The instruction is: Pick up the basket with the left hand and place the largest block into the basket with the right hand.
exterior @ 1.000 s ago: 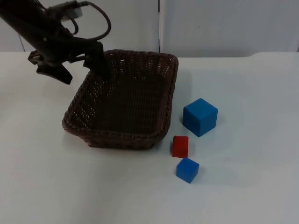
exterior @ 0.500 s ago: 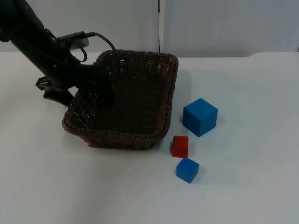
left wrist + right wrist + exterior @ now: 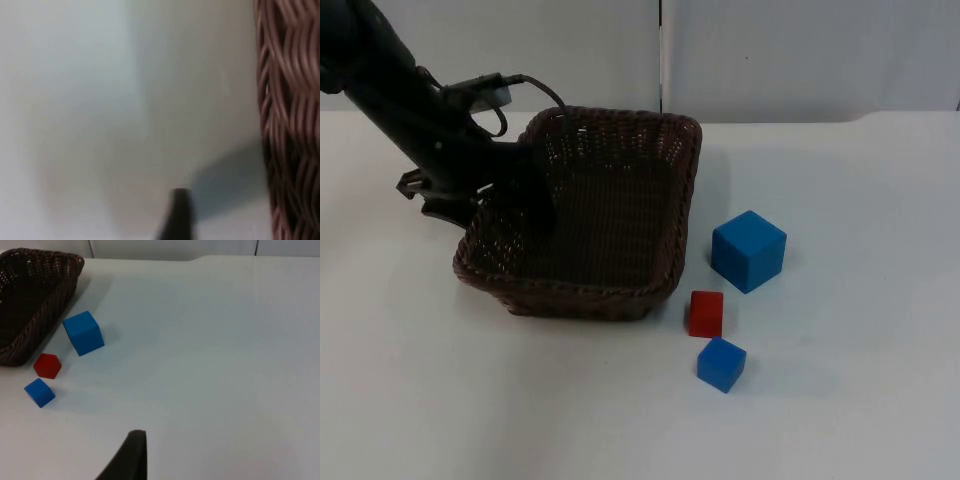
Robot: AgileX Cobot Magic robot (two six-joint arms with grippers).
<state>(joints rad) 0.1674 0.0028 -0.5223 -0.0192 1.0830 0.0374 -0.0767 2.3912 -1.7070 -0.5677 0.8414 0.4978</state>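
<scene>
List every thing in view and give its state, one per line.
basket: upright on the table, empty
large blue block: on the table beside the basket
red block: on the table
small blue block: on the table
left tool: straddling the basket's left rim

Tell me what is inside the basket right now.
No blocks lie inside the basket; one finger of the left claw reaches in over its left wall. The floor beneath that finger is hidden.

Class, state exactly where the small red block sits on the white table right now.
In the top view the small red block lies just off the brown wicker basket, at its near right corner, between the large blue cube and the small blue cube.
</scene>
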